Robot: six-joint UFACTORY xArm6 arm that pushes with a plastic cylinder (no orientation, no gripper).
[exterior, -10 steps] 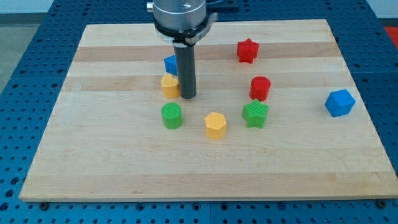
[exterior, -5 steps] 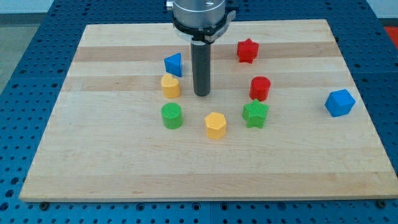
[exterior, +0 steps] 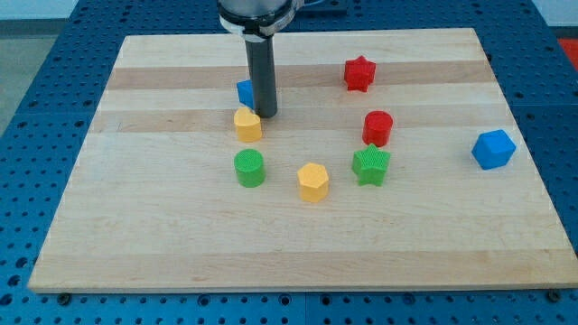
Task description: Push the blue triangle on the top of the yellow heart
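- Blue triangle (exterior: 244,91) sits just above the yellow heart (exterior: 247,125), apparently placed.
- My tip (exterior: 265,115) stands right of both.
- No hand exists here.

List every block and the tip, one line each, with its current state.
My tip: down on the board, right of the blue triangle.
Blue triangle: partly hidden by the rod, just above the yellow heart.
Yellow heart: flat.
Green cylinder: upright.
Yellow hexagon: flat.
Green star: flat.
Red cylinder: upright.
Red star: flat.
Blue cube: apart, far right.
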